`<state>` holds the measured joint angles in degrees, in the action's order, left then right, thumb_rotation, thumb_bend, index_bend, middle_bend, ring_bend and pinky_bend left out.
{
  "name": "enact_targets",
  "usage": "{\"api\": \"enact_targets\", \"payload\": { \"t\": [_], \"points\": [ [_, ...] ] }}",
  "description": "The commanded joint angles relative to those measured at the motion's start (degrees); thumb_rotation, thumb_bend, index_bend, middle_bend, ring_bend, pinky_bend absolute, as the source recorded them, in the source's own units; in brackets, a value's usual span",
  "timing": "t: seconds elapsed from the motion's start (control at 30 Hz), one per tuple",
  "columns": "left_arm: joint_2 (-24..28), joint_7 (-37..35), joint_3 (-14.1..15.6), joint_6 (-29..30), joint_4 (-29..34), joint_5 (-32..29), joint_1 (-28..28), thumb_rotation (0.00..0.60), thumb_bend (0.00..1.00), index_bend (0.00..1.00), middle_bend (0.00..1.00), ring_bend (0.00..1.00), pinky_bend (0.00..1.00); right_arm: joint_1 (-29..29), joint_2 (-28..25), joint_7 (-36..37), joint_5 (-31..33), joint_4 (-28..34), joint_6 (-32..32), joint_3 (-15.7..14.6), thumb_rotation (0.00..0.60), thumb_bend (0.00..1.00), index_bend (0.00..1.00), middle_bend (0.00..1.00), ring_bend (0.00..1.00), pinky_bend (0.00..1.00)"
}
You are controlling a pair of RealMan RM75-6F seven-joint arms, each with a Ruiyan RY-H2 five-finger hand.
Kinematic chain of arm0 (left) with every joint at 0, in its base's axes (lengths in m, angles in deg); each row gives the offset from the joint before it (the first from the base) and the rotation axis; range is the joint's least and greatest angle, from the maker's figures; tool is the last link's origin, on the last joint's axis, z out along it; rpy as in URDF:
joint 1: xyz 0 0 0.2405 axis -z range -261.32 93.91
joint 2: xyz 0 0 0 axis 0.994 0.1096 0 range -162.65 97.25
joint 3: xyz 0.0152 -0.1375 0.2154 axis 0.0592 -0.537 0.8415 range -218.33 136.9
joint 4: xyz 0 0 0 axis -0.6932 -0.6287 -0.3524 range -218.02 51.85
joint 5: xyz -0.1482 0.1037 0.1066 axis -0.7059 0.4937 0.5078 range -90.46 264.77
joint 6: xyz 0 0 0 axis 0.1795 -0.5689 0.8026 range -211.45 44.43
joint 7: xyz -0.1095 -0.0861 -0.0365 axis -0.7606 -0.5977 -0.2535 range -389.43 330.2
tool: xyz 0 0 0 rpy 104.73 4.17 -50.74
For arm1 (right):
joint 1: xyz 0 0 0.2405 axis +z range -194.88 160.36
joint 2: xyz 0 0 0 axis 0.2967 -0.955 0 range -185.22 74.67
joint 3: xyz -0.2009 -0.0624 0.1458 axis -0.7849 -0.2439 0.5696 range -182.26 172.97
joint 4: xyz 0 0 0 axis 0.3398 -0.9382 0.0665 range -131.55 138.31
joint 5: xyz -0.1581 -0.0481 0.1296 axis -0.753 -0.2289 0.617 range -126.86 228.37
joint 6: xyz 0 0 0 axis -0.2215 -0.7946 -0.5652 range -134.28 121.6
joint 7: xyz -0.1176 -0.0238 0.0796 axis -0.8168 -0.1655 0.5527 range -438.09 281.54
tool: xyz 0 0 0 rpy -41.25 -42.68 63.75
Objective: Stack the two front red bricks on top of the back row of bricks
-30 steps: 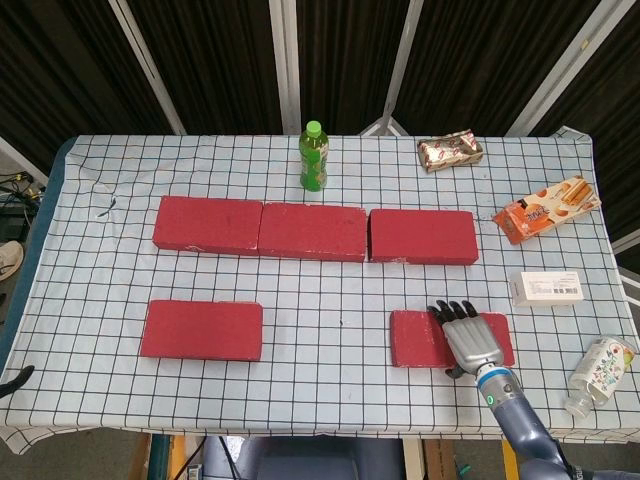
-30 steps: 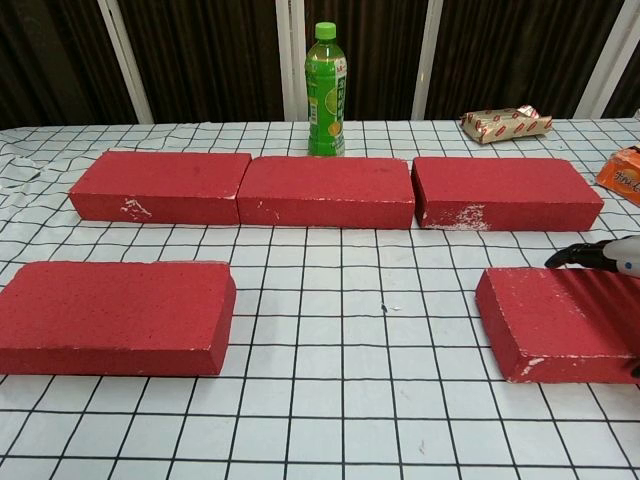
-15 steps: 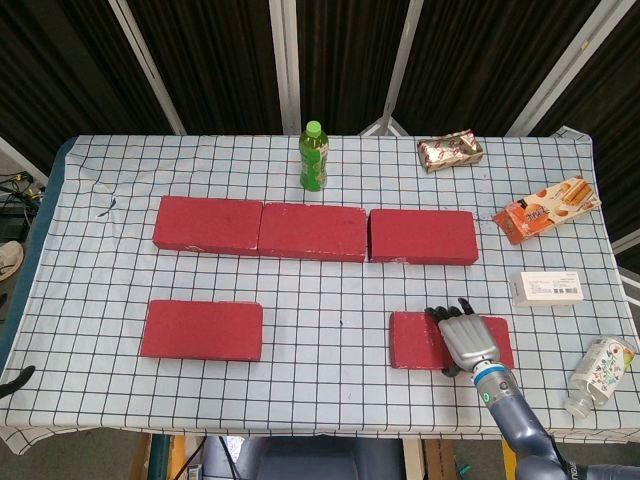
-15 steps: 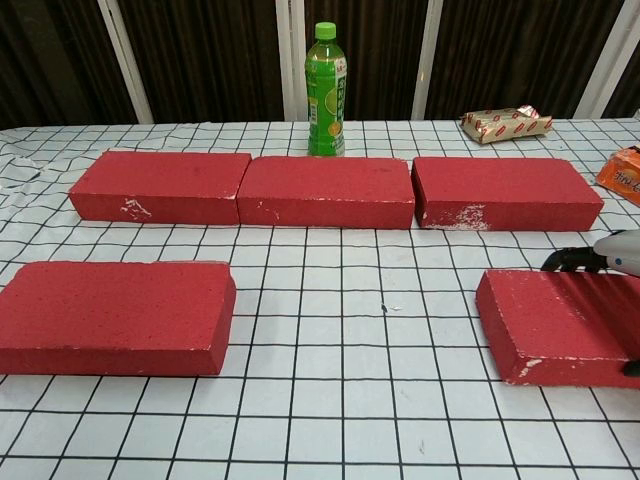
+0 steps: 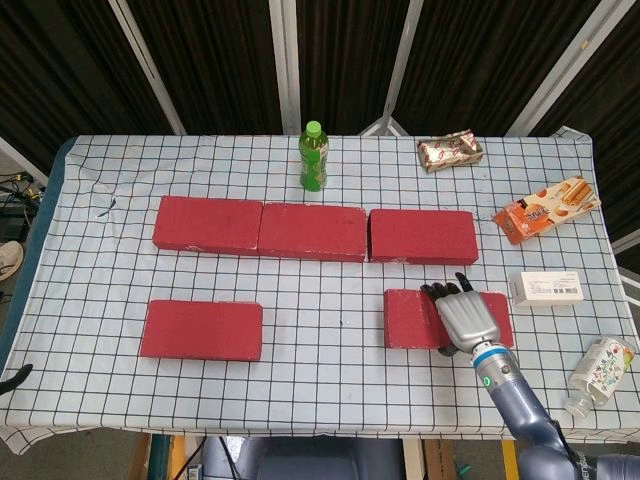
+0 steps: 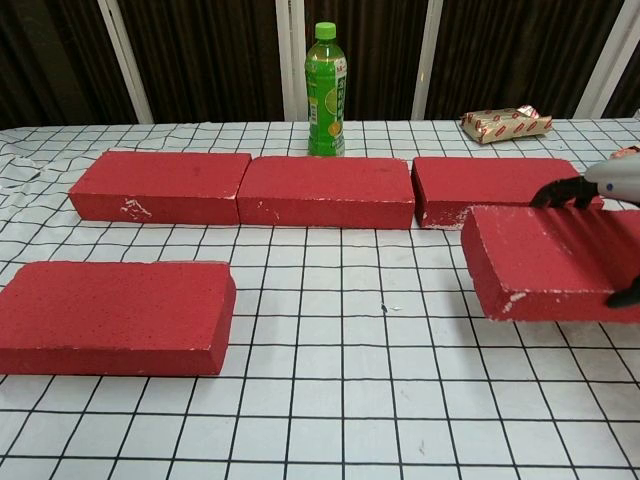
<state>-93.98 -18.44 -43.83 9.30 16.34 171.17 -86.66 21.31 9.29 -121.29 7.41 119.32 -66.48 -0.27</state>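
My right hand [image 5: 466, 319] lies over the top of the front right brick [image 5: 415, 320], dark fingers [image 5: 445, 292] curled over its far edge and the thumb at the near side, so I am gripping it. In the chest view the right hand [image 6: 605, 182] shows only at the frame's edge, and the front right brick [image 6: 545, 262] sits raised off the checked tablecloth [image 5: 330, 380], its far edge overlapping the back right brick [image 6: 480, 180].

Just beyond my fingertips is that back right brick [image 5: 422, 236]; further to my left run the back middle brick [image 5: 312, 231] and the back left brick [image 5: 208, 224], those two touching end to end. Well off to my left, level with my hand, the front left brick [image 5: 202, 329] lies flat and untouched.

A green bottle [image 5: 313, 157] stands upright beyond the back row; whether it holds liquid I cannot tell. To the right of my hand are a white box [image 5: 546, 288], an orange snack packet [image 5: 546, 209], and a clear bottle [image 5: 598, 374] lying on its side. A wrapped packet [image 5: 450, 151] sits far beyond. My left hand is out of both views but for a dark fingertip at the head view's left edge.
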Motion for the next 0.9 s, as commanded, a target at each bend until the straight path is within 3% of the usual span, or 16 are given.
{"api": "enact_targets", "payload": {
  "t": [0.03,0.17,0.33,0.57,0.9],
  "points": [
    [-0.2,0.4,-0.6,-0.4,-0.2,-1.2,0.3,0.6,0.03,0.08,0.0,0.0,0.09,6.3,-3.3,-3.2,8.5,2.3,0.9,5.1,0.6,0.19,0.26,0.27,0.24,0.0],
    [-0.9,1.7,-1.7,-1.3,-0.4,-3.8,0.8,0.6,0.03,0.08,0.0,0.0,0.09,16.2,-3.9,-7.3,22.7,-0.3,4.4,9.6,0.6,0.19,0.26,0.27,0.24,0.0],
    [-1.9,3.3,-2.7,-2.0,-0.6,-5.7,1.6,0.6,0.03,0.08,0.0,0.0,0.09,27.3,-0.7,-11.0,37.8,-9.0,9.7,11.3,0.6,0.19,0.26,0.27,0.24,0.0],
    [-3.1,5.8,-2.8,-3.2,-0.9,-6.5,2.8,0.6,0.03,0.08,0.0,0.0,0.09,39.4,6.2,-16.0,51.8,-24.7,16.0,9.6,0.6,0.19,0.26,0.28,0.24,0.0],
    [-4.4,9.0,-4.0,-3.8,-1.3,-10.2,3.5,0.6,0.03,0.08,0.0,0.0,0.09,45.3,15.7,-16.9,60.7,-44.0,27.1,4.6,0.6,0.19,0.26,0.28,0.24,0.0]
  ]
}}
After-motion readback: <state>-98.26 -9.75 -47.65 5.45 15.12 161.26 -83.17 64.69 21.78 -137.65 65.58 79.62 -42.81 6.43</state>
